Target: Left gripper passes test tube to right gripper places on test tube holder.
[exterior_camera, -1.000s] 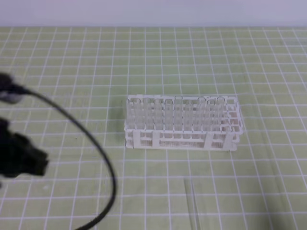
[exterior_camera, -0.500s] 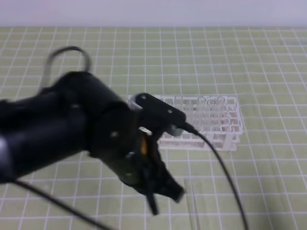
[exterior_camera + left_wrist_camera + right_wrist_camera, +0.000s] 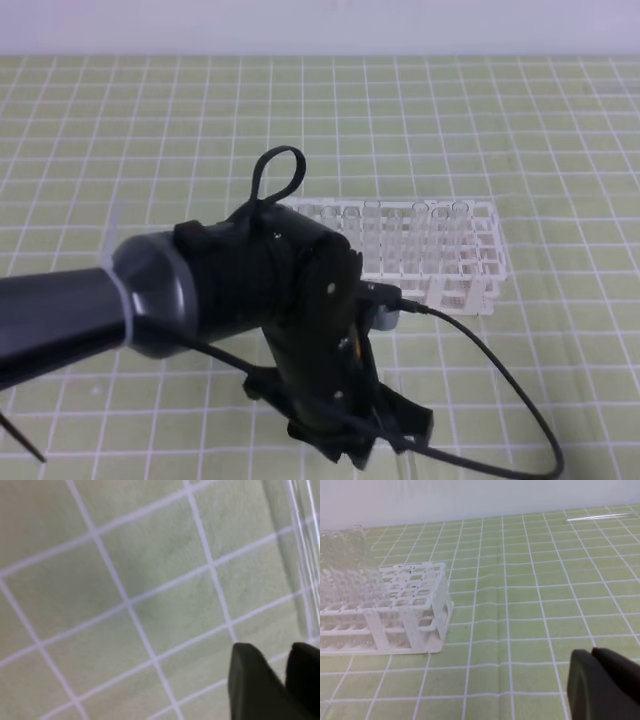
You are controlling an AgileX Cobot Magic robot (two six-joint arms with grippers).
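Note:
My left gripper (image 3: 365, 448) hangs low over the front of the green grid mat, in front of the white test tube holder (image 3: 440, 262). In the left wrist view its two black fingers (image 3: 250, 680) sit almost together near the mat, shut with nothing between them. The clear test tube (image 3: 301, 555) lies on the mat just beyond and to the right of them. In the exterior view the arm hides most of the tube. Only the right wrist view shows my right gripper (image 3: 591, 653); its black fingers are closed together and hold nothing, to the right of the test tube holder (image 3: 415, 605).
Several clear tubes stand in the holder's left part (image 3: 342, 545), and its right holes are bare. Another clear tube (image 3: 600, 516) lies on the mat far back at the right. A black cable (image 3: 490, 370) trails from the left arm across the mat.
The left arm has swung in from the left edge, across the holder's front, and down over the spot where the test tube lies. The holder has not moved.

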